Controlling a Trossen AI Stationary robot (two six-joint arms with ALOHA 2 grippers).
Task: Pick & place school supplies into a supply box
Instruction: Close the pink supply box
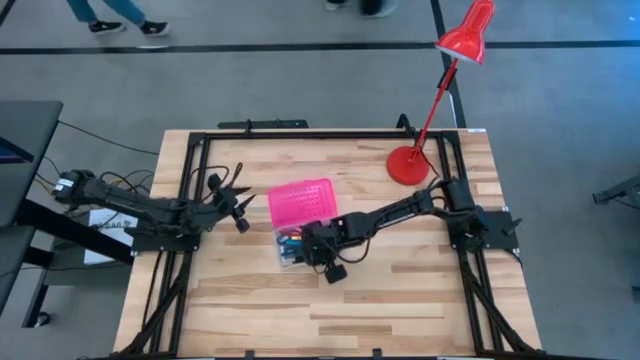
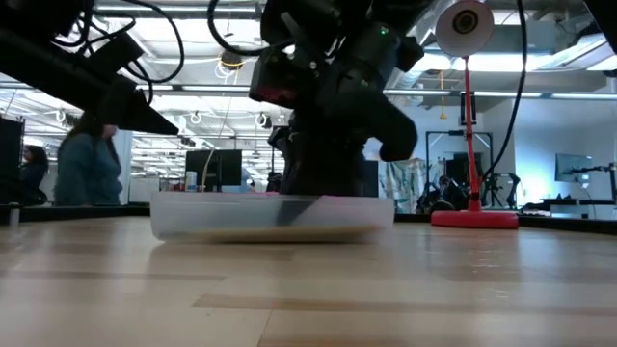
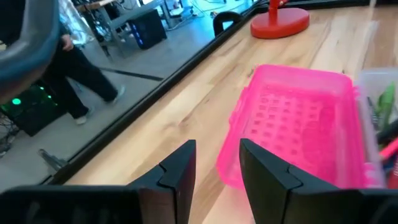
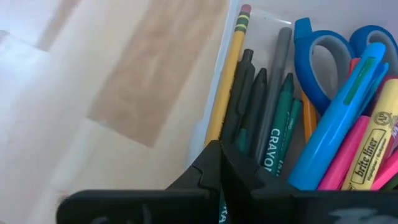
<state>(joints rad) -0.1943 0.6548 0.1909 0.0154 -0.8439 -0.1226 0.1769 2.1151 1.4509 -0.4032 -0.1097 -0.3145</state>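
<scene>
Supply box (image 1: 300,222): lying mid-table (image 1: 400,290), pink lid (image 3: 298,124) swung open.
School supplies (image 4: 298,118): seemingly all resting inside; none showing loose elsewhere.
Right tool (image 4: 219,163): hovering over them, pinched together, carrying nothing.
Left tool (image 3: 214,171): waiting beside lid, parted, carrying nothing.
Remaining: probably closing lid.

— What sort of place is this?

— A robotics lab, open-plan. The wooden table (image 1: 330,300) has a black frame (image 1: 300,133) bolted round it, with two arms mounted on it and cables (image 1: 100,180) trailing off the left side.

— And beyond the table?

— A grey floor (image 1: 250,90) marked with dark lines, bright strip lights (image 2: 193,92) overhead, monitors (image 2: 217,166) on benches far off, and more stands and rigs (hard to make out) at the far right. A person (image 2: 89,159) stands at the left, and a person's feet (image 1: 120,25) cross the floor. A red lamp (image 1: 440,90) sits on the table's far right corner.
</scene>
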